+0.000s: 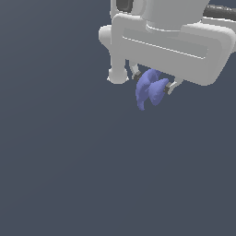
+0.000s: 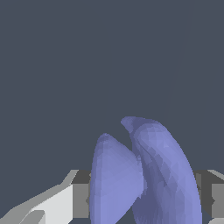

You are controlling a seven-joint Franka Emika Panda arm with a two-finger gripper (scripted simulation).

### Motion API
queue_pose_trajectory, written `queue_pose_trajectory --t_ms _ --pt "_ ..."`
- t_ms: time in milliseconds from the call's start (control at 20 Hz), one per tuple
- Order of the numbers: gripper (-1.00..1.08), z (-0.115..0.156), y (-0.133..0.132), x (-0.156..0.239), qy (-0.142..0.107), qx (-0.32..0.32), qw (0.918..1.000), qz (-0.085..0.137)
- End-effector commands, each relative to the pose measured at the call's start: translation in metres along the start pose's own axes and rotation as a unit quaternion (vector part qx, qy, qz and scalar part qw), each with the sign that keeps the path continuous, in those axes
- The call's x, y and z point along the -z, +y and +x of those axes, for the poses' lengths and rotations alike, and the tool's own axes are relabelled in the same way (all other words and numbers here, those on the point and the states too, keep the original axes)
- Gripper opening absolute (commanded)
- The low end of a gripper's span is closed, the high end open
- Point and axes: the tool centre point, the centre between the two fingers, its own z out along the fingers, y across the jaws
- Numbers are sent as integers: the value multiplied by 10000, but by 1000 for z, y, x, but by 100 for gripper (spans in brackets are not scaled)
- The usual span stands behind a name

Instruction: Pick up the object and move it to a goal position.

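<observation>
No writing or markings are seen. The white, smooth-moulded gripper (image 1: 152, 83) is closed on the object (image 1: 150, 89), a matte periwinkle lump of curved lobes, pinched between the fingers (image 1: 136, 72) and projecting below the fingertips.

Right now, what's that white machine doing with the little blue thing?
A white robot arm's gripper is clamped on a small, lumpy blue object, with a finger on each side of it. The object hangs below the gripper against a plain dark grey background. In the wrist view its curved lobes sit between the finger pads. No marked drop-off spot is visible.
</observation>
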Motion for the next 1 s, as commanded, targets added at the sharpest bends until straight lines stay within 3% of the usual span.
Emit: queue_pose_trajectory --t_ms 0,950 --pt "-100 -1 -4 10 -2 -1 10000 -1" --pt "-100 -1 -15 35 -3 1 10000 0"
